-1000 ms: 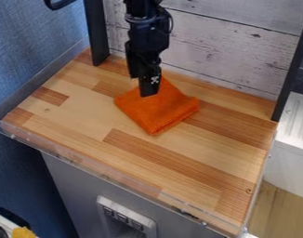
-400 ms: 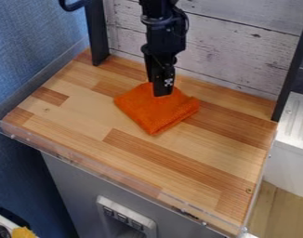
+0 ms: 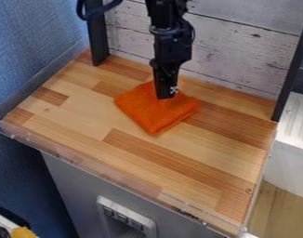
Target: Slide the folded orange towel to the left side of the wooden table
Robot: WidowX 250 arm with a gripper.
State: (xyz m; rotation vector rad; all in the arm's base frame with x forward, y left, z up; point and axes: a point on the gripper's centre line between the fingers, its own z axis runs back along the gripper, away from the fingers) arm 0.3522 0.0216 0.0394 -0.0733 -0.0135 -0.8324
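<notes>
The black gripper (image 3: pixel 166 95) hangs down from the top edge, its tip over the upper part of a folded orange cloth (image 3: pixel 157 114). Whether the tip touches the cloth or hovers just above it, I cannot tell. The cloth lies flat in a rough diamond shape on the wooden tabletop (image 3: pixel 197 148), toward the back, with one corner pointing at the front. The gripper hides a piece of the cloth's back portion.
A whitish plank wall (image 3: pixel 234 51) stands behind the tabletop, between dark posts at left (image 3: pixel 96 35) and right (image 3: pixel 293 69). A low clear rim (image 3: pixel 104 172) runs along the front edge. A white metal surface (image 3: pixel 297 121) lies to the right.
The gripper has moved to the right over the cloth, from its back left part toward the middle of its upper part. The cloth has stayed where it was.
</notes>
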